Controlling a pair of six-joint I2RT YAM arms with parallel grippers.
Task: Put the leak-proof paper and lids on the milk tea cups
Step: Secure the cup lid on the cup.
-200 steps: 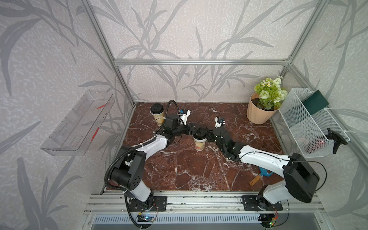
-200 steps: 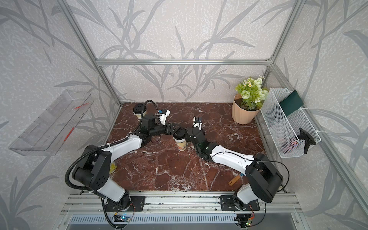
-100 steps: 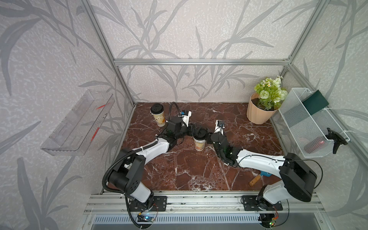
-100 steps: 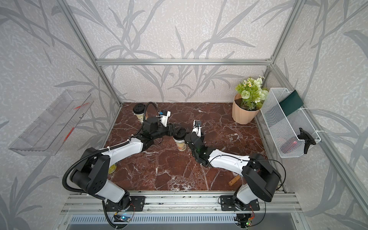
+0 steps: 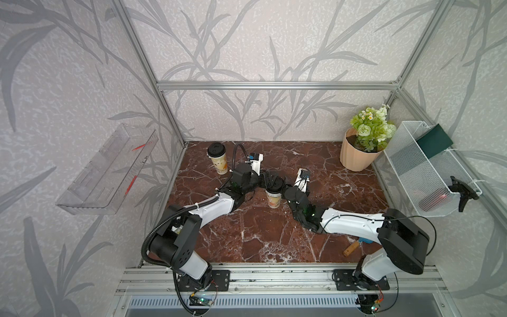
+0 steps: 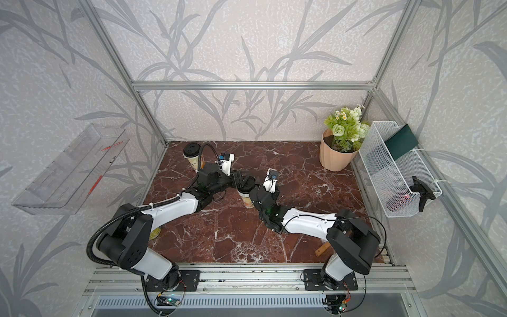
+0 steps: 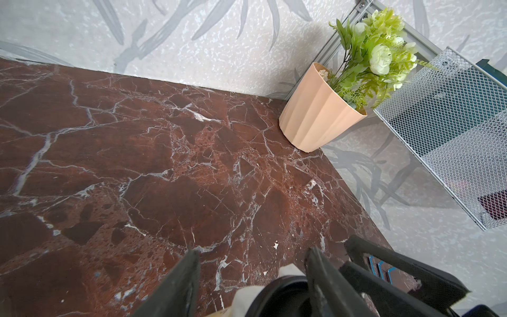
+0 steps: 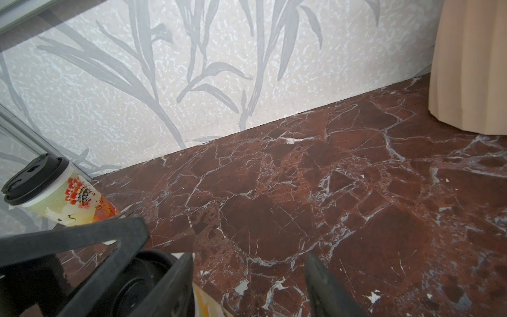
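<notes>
Evidently the far cup (image 5: 218, 162) and middle cup (image 5: 273, 198) wear black lids (image 5: 216, 149).

Bare tabletop (image 5: 329, 170) between cup (image 5: 273, 199), pot (image 5: 354, 157)

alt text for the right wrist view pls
The right gripper, jaws open, hovers over a red-brown marble table, one finger beside a black-lidded cup. A second lidded cup with a printed picture stands by the patterned wall; a peach pot is partly in view.
</notes>
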